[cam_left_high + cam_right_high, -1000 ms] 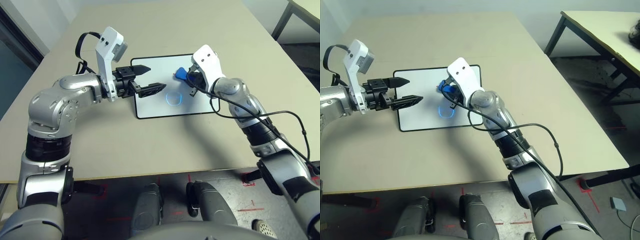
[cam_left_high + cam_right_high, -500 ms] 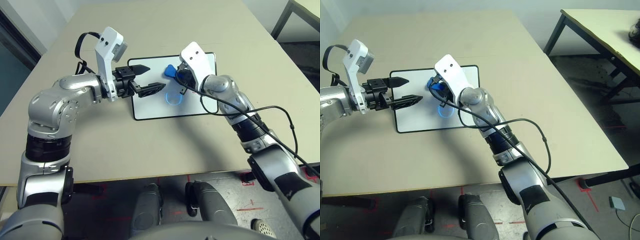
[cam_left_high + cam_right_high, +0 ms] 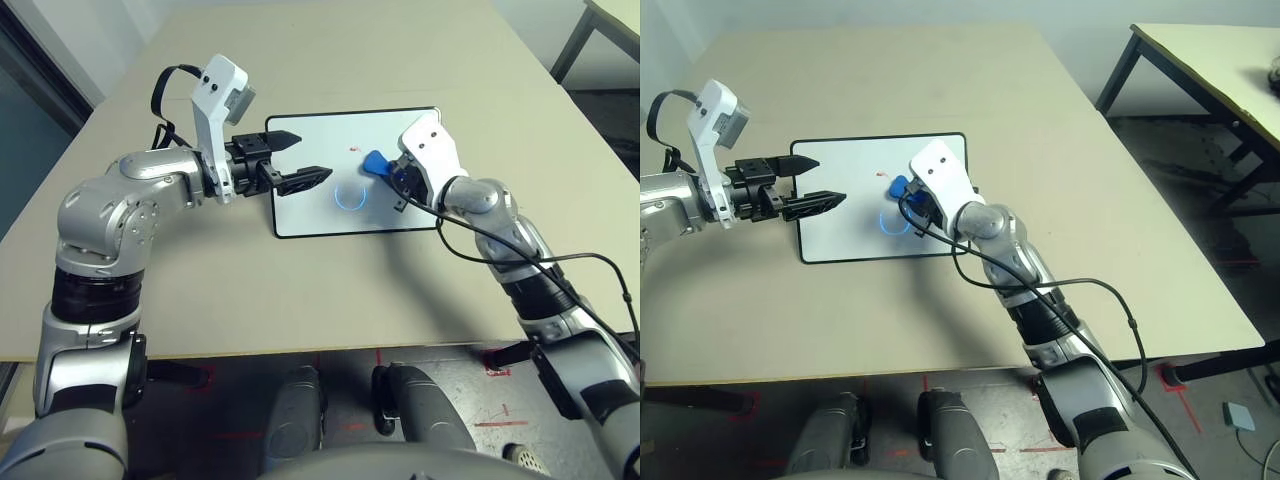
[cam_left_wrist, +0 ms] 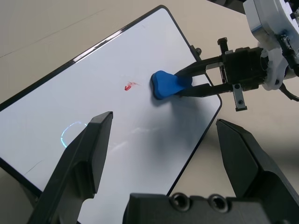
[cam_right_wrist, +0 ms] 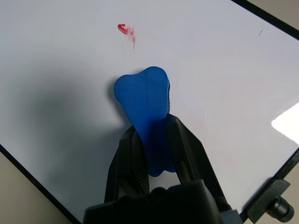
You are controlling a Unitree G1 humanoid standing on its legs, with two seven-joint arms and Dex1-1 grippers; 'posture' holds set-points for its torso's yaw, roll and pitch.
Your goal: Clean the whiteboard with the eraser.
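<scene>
My right gripper (image 4: 184,80) is pinched on the eraser (image 5: 145,105), gripping its rear half so the rounded free end sticks out ahead of the fingers. Its long axis runs in line with them, aimed across the whiteboard (image 3: 320,215) toward a small red smear (image 5: 126,31) just beyond it. The eraser sits over the board's right half. The board lies flat on the table (image 3: 300,290), long side running left to right, with a faint blue circle (image 3: 348,195) near its middle. My left gripper (image 3: 300,160) hangs wide open over the board's left edge, holding nothing.
</scene>
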